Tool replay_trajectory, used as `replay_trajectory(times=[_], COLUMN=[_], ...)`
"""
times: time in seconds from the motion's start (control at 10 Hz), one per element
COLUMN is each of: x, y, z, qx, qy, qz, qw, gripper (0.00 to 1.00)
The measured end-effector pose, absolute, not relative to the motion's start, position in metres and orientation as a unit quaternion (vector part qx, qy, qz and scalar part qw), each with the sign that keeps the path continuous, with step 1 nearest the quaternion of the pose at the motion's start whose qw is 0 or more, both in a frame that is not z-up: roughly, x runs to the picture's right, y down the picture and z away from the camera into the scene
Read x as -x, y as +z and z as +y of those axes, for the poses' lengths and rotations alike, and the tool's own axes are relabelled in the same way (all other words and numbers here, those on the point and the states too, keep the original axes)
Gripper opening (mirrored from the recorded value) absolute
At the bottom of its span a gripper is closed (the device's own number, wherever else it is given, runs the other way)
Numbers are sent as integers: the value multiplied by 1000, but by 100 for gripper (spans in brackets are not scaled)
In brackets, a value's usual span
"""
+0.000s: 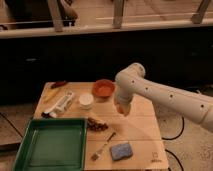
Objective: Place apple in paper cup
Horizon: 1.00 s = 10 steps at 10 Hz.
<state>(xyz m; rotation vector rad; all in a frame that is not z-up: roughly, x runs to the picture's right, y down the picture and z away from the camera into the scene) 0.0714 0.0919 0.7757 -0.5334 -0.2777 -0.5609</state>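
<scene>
Reaching in from the right, the white arm (pixel 167 96) bends over the wooden table (pixel 142 131) and points the gripper (pixel 122 110) downward, above the bare boards just in front of the orange-brown bowl (pixel 103 88). Its fingers are pressed together around a small yellowish-orange round shape, which looks to be the apple (pixel 121 106), held clear of the tabletop. The paper cup (pixel 86 100) stands upright to the left of the gripper, near it but apart, and just beside the bowl's front left edge. A white tube (pixel 61 103) lies slantwise left of the cup, with a small red item (pixel 58 84) behind it near the table's back corner. A dark red cluster (pixel 97 125) of small fruits sits in front of the cup, touching the corner of the green tray (pixel 22 148) that fills the front left. A brush (pixel 103 146) and a blue sponge (pixel 121 150) lie near the front edge.
</scene>
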Motion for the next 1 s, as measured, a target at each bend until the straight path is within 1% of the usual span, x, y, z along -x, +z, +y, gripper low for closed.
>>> replay_trajectory(times=[0.2, 0.3, 1.0], x=[-61, -44, -9], y=[778, 779, 789], z=[84, 77, 56], qx=[256, 252, 240], qy=[-290, -303, -361], qz=[-135, -140, -156], qw=[912, 908, 888], gripper=[4, 4, 4])
